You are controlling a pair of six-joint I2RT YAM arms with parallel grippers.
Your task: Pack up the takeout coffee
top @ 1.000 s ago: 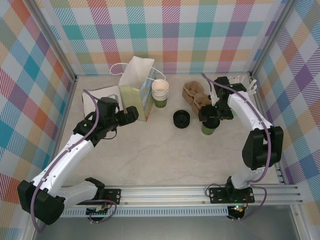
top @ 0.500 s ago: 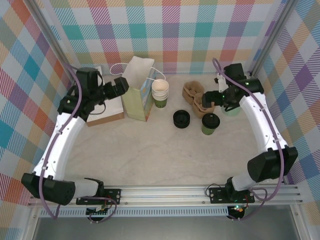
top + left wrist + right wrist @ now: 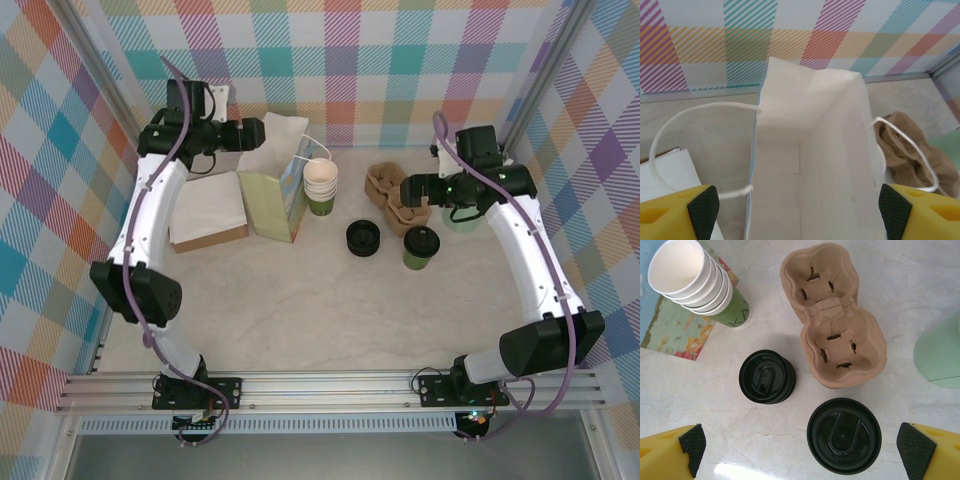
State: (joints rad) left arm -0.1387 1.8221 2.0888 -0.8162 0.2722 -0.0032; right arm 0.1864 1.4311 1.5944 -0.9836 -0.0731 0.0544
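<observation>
The takeout coffee (image 3: 844,435) is a dark green cup capped with a round black lid, upright on the table (image 3: 300,300) right of centre (image 3: 421,245). My right gripper (image 3: 802,450) hovers open above it and a little behind (image 3: 412,190), holding nothing. The green and blue paper bag (image 3: 275,180) stands open at the back left. My left gripper (image 3: 799,215) hangs open over its mouth (image 3: 254,135), its fingertips (image 3: 702,210) straddling the bag's walls. The bag's inside (image 3: 805,150) shows bare white paper.
A stack of black lids (image 3: 766,376) sits left of the coffee. Behind lie a brown pulp carrier (image 3: 835,320), nested cream-rimmed cups (image 3: 690,275) and a mint-green pot (image 3: 940,357). A flat white-topped box (image 3: 208,210) lies left of the bag. Plaid walls close three sides.
My left arm swung up from the table's left side to above the bag's mouth. My right gripper lifted off the lidded cup and drew back, leaving it standing.
</observation>
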